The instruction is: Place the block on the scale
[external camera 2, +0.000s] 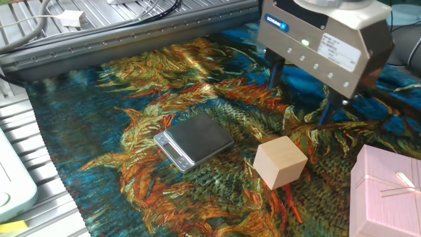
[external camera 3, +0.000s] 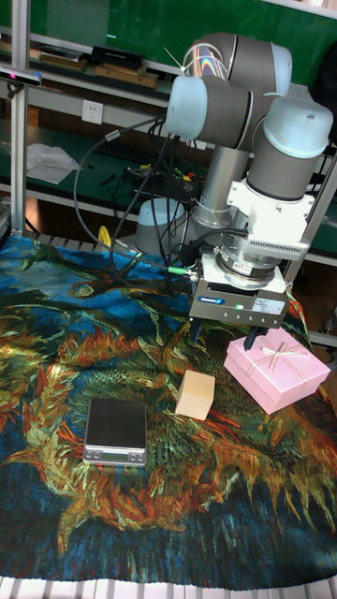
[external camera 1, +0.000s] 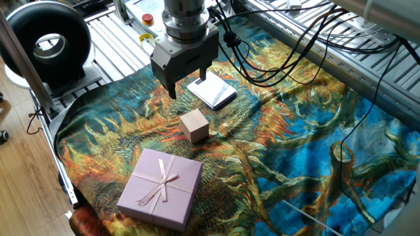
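The block [external camera 1: 195, 124] is a small tan cube resting on the patterned cloth, also visible as the block [external camera 2: 280, 161] and the block [external camera 3: 196, 394]. The scale [external camera 1: 211, 90] lies flat a short way from it, and its grey top shows as the scale [external camera 2: 194, 140] and the scale [external camera 3: 116, 430]. My gripper [external camera 1: 188, 82] hangs open above the cloth with nothing between its fingers. From the other side the gripper [external camera 2: 301, 92] stands behind and above the block. In the tall view the gripper [external camera 3: 225, 337] hovers high up beyond the block, toward the pink box.
A pink gift box [external camera 1: 161, 188] with ribbon sits near the cloth's front edge, close to the block. A black round unit [external camera 1: 46, 42] stands off the cloth, past its corner. Black cables [external camera 1: 295, 46] trail across the cloth from the arm. Metal rails [external camera 2: 131, 33] border it.
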Controlling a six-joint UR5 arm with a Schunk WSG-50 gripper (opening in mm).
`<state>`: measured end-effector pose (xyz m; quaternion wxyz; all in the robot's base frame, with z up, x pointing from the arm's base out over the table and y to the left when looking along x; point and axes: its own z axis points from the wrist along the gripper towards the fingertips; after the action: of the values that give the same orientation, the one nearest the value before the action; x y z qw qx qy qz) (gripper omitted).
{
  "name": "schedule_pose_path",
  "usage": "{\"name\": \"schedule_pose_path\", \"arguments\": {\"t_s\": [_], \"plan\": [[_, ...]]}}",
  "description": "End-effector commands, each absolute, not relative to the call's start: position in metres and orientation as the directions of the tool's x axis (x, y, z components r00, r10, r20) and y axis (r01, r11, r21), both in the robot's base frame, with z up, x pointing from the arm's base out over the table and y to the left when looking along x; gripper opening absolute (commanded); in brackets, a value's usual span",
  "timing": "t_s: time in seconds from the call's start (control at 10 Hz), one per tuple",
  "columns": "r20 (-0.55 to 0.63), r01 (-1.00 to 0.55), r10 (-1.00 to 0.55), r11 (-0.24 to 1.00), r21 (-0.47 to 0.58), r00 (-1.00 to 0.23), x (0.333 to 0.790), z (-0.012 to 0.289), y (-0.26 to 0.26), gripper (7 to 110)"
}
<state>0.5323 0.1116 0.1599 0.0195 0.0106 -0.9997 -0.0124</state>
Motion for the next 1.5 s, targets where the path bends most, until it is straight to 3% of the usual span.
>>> {"name": "schedule_pose_path", "arguments": {"t_s": [0.0, 0.8, 1.3, 1.4], "plan": [[0.054, -0.048, -0.053, 0.994, 0.103, -0.997, 0.528, 0.163, 0.13, 88], [0.064, -0.023, -0.026, 0.999, 0.042, -0.998, 0.526, 0.162, 0.115, 88], [0.042, -0.037, -0.041, 0.996, 0.079, -0.998, 0.543, 0.125, 0.127, 88], [0.04, -0.028, -0.031, 0.997, 0.074, -0.999, 0.545, 0.116, 0.127, 110]]}}
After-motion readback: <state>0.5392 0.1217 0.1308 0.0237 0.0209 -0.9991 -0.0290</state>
